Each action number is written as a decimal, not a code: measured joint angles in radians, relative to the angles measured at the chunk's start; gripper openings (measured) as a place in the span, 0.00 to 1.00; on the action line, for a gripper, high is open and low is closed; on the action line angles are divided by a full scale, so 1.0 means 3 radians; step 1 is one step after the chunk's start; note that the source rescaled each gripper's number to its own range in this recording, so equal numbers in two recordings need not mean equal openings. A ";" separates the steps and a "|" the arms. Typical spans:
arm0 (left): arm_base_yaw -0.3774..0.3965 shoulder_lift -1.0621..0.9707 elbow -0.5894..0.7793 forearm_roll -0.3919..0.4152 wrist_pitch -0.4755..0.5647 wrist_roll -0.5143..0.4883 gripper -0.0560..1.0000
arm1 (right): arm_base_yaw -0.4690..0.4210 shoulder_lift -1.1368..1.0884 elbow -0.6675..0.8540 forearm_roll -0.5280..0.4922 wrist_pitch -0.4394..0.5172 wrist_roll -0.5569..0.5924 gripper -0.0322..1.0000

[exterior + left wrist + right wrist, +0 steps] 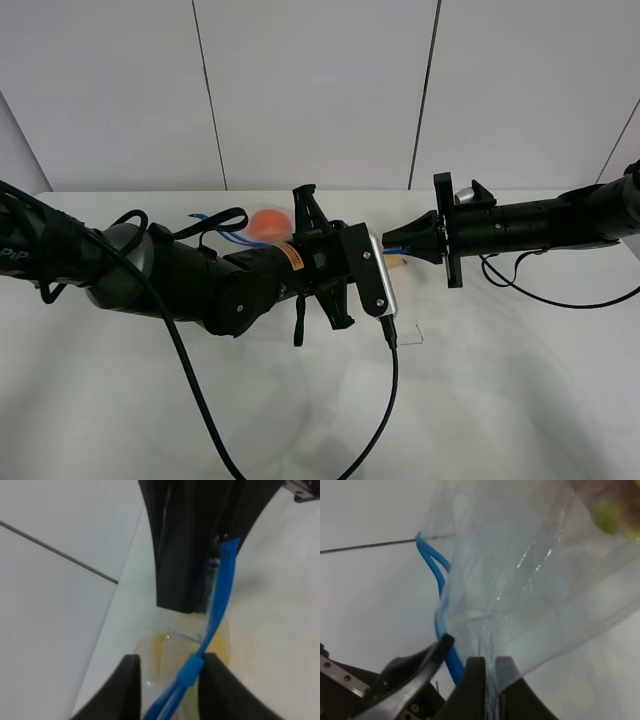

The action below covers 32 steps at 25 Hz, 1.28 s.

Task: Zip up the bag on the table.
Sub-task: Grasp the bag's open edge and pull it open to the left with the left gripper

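The clear bag [530,570] hangs stretched between my two grippers above the white table [520,380]. Its blue zipper strip [220,590] runs from the right gripper's black fingers [185,545] down to the blue slider [191,671]. My left gripper [170,685] straddles that slider with its jaws apart, and the slider lies against one finger. My right gripper [490,675] is shut on the bag's plastic edge beside the strip [437,580]. From above, the left arm [250,285] hides most of the bag. The orange [265,224] and the right gripper [405,248] show.
A black cable [390,400] droops from the left wrist camera [380,275] to the table's front edge. Another cable [540,290] loops under the right arm. The white panelled wall [320,90] stands close behind the table.
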 joint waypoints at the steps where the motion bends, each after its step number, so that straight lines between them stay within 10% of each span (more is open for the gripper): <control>1: 0.0000 0.0000 0.0000 0.0035 0.0016 0.0002 0.32 | 0.0000 0.0000 0.0000 0.0001 0.0000 0.0000 0.03; 16: 0.0001 0.0000 0.0003 0.0153 0.0074 0.0004 0.06 | 0.0000 0.0000 0.0000 0.0001 0.0000 0.0003 0.03; 32: 0.0155 0.0000 0.0003 0.0231 0.0070 0.0126 0.06 | 0.0000 0.0000 0.0000 0.0026 -0.0010 0.0003 0.03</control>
